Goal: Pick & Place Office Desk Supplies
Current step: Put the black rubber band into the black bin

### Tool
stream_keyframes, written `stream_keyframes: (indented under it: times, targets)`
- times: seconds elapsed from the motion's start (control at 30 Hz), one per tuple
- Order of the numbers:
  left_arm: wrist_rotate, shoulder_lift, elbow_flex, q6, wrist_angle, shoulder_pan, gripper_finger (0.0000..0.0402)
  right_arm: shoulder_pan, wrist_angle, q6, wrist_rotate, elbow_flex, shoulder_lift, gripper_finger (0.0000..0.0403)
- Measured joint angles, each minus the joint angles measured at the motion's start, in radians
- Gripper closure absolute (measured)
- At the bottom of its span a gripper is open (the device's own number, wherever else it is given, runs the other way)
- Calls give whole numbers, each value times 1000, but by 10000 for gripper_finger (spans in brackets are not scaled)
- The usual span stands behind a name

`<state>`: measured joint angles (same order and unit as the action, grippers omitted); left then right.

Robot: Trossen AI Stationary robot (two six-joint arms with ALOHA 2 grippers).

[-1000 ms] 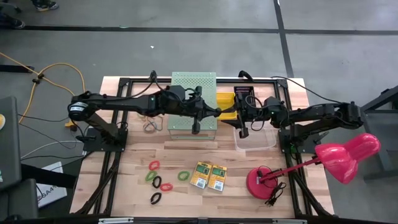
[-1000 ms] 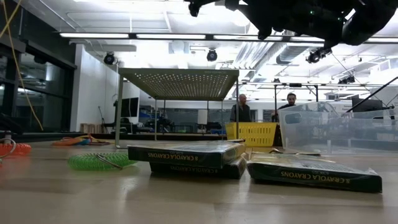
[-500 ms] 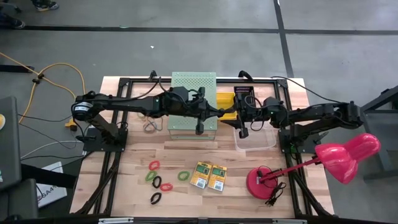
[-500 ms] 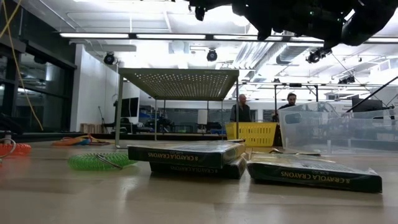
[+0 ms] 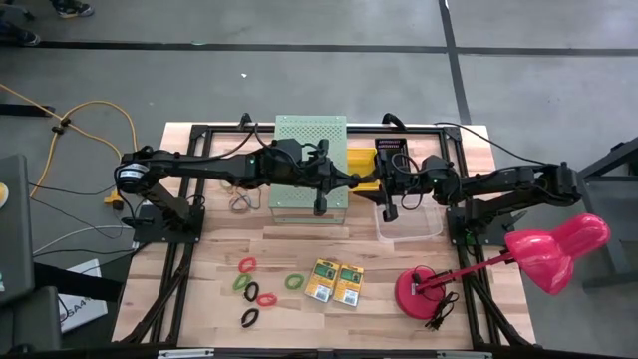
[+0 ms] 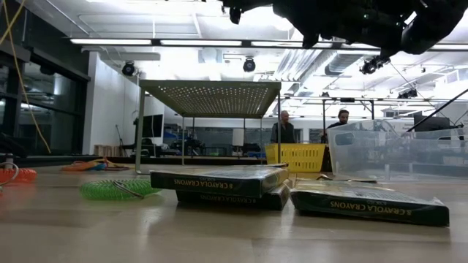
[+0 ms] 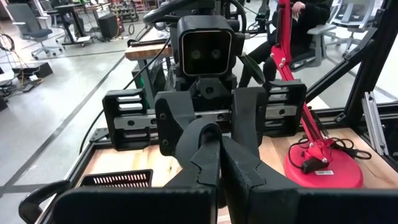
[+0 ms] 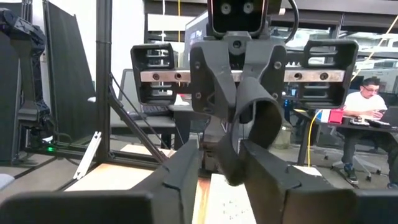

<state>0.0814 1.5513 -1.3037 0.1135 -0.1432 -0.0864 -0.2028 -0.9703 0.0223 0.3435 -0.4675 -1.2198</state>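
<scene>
Several elastic band loops, red (image 5: 246, 264), green (image 5: 294, 282) and black (image 5: 249, 318), lie flat on the near part of the table. Three flat crayon boxes (image 5: 320, 281) (image 5: 349, 283) lie to their right, two stacked and one beside them. Neither gripper is near them. High over the table's far middle my two grippers meet tip to tip. My left gripper (image 5: 357, 181) is shut, and a curled black strip shows between its fingers. The strip reaches into the gap of my right gripper (image 8: 221, 158), which is open. My right gripper has one finger (image 8: 186, 168) on either side of the strip, level and from the table's right. A sliver of gap shows on one side. Whether the fingers touch on the other side I cannot tell.
A pale-green perforated box (image 5: 310, 165) stands under my left arm, with a yellow bin (image 5: 361, 160) and a clear tub (image 5: 409, 224) to its right. A pink desk lamp (image 5: 427, 291) stands at the near right. Two people (image 6: 284, 126) show in the room beyond.
</scene>
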Motion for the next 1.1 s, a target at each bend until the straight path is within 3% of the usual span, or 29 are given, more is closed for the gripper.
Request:
stream_keyframes:
  times: [0.4, 0.83, 1.1]
  targets:
    - [0, 0, 0, 3, 1, 0, 401, 0, 0, 9, 20, 0, 0, 394]
    - [0, 0, 0, 23, 12, 0, 398, 0, 1, 9, 27, 0, 0, 400]
    - [0, 0, 0, 30, 19, 0, 356, 0, 1, 9, 29, 0, 0, 401]
